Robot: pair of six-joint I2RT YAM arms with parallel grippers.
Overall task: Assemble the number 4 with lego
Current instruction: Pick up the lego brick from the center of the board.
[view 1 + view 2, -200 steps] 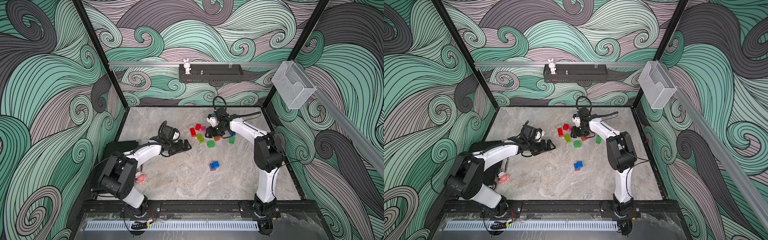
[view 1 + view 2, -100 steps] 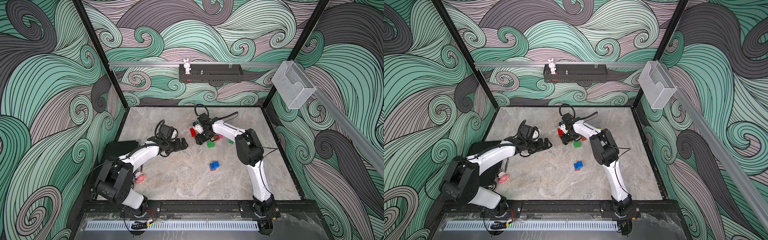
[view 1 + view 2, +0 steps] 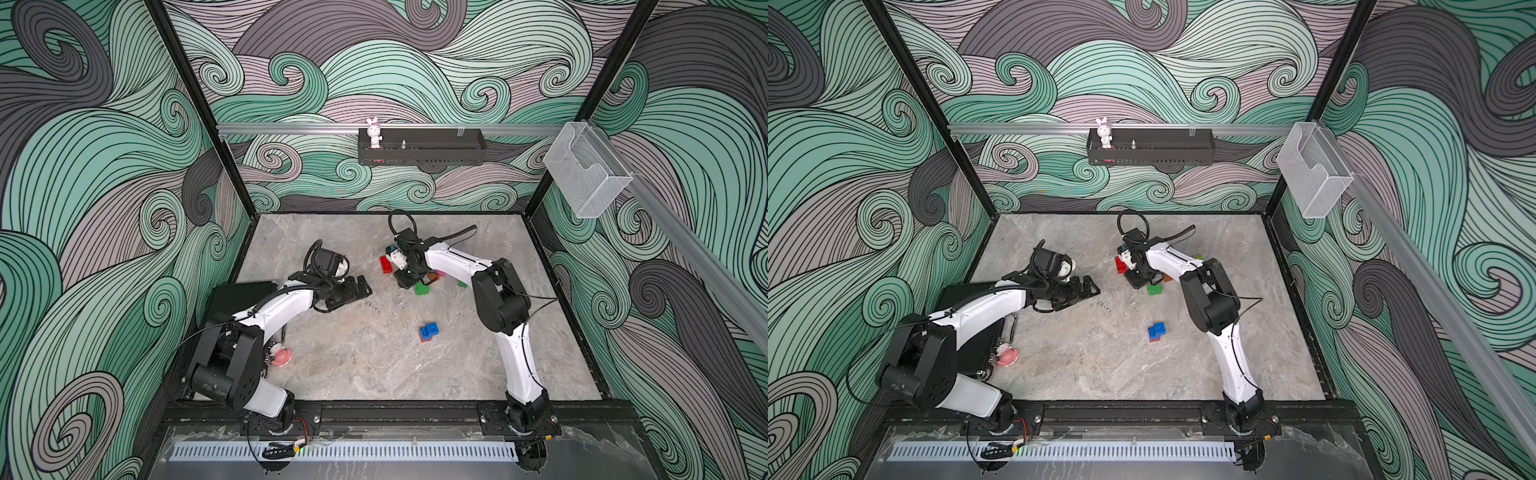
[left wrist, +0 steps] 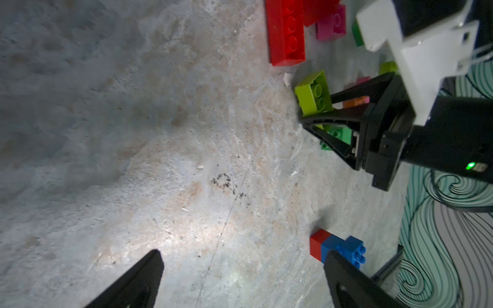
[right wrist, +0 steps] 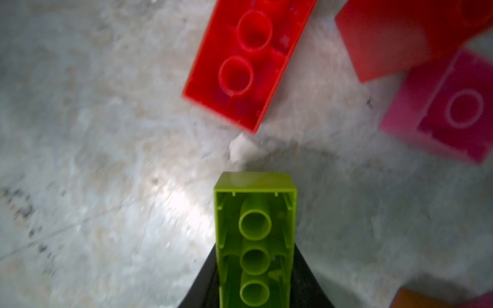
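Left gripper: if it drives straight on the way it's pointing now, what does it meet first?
Probably the right gripper and the lime brick it grips, after a stretch of bare table. Depth is unclear, so the left gripper might pass alongside.

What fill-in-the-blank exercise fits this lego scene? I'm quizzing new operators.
1. The right gripper is shut on a long studded plastic brick whose colour is ____.
2. The left gripper, holding nothing, stands ____.
3. The two-colour brick stack lying alone on the grey stone-look table is red and ____.
Missing words: lime; open; blue.
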